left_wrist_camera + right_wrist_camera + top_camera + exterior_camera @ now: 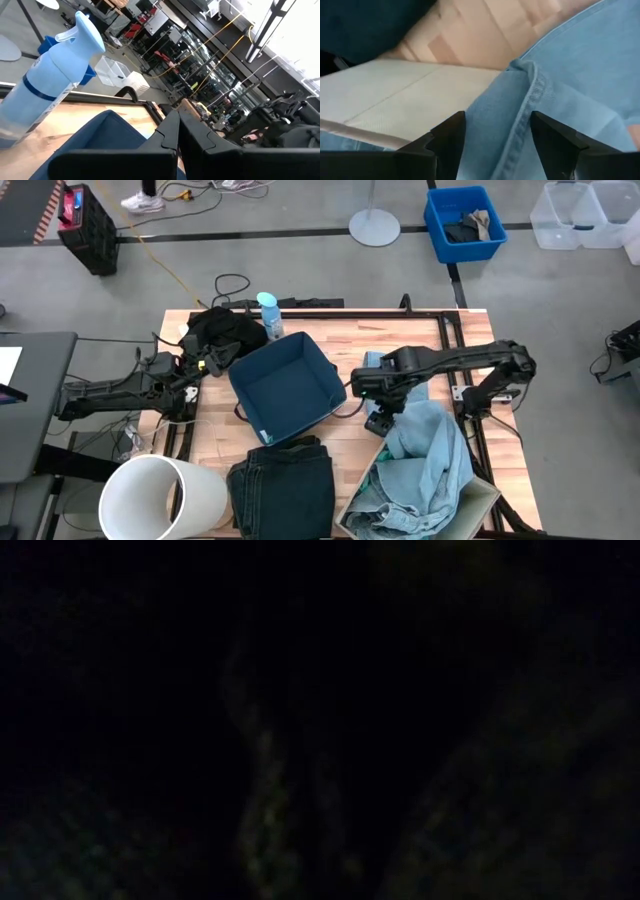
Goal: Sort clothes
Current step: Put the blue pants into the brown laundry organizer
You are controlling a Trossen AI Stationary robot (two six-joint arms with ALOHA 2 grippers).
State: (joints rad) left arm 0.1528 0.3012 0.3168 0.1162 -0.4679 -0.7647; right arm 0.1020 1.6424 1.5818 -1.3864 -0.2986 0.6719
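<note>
Straddling one pale blue jeans (555,95) hem, right fingers (447,142) apart

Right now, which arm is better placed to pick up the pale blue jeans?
The right. Its open pincer hangs directly over the pale blue jeans, a seam between its fingers. The left pincer is across the table, beside the black garment.

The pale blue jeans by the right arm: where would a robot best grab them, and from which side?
Probably at the thick stitched seam of the pale blue jeans, coming straight down from above. The cloth lies slack over a beige bin, and that raised ridge sits between the open fingers of the right gripper, giving something firm to pinch.
</note>
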